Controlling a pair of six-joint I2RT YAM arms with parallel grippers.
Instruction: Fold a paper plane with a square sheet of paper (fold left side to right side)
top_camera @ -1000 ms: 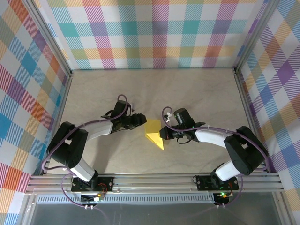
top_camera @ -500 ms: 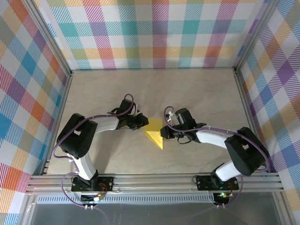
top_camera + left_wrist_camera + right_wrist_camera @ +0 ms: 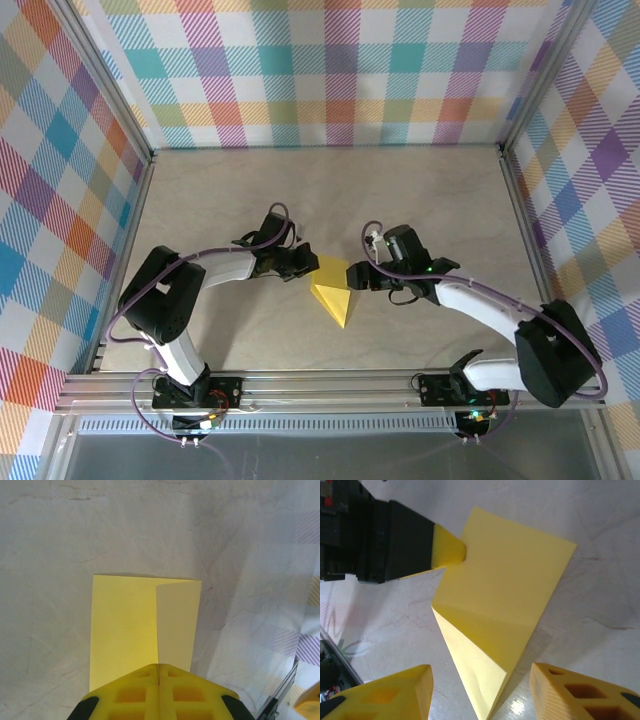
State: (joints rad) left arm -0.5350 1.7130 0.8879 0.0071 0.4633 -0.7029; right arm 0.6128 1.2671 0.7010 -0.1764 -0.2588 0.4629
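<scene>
Nearest, along the front edge of the pale table (image 3: pixel 430 200): metal rail (image 3: pixel 330 385) with both arm bases bolted on, one left, one right.

Just beyond, near the table's middle: square sheet of paper (image 3: pixel 333 292), bright yellow and already folded. Points one sharp corner toward the near side and shows a broader straight edge on the far side. Lies mostly flat, apart from a diagonal crease and a slightly lifted flap.

To its right, right gripper (image 3: pixel 481 680): stands with jaws wide apart, one yellow finger on either side of the paper's pointed near corner, a little clear of both edges. Holds nothing.

Slightly farther and to the left, left gripper (image 3: pixel 159 672): presses both yellow fingers tight together, no gap at the seam. Meets the paper's far left edge with its tips, right where the fold line runs in. Cannot tell whether a layer sits pinched between them.

Farther back: bare table, then checked walls (image 3: pixel 340 80) in pastel colours closing off the far side, left and right.
</scene>
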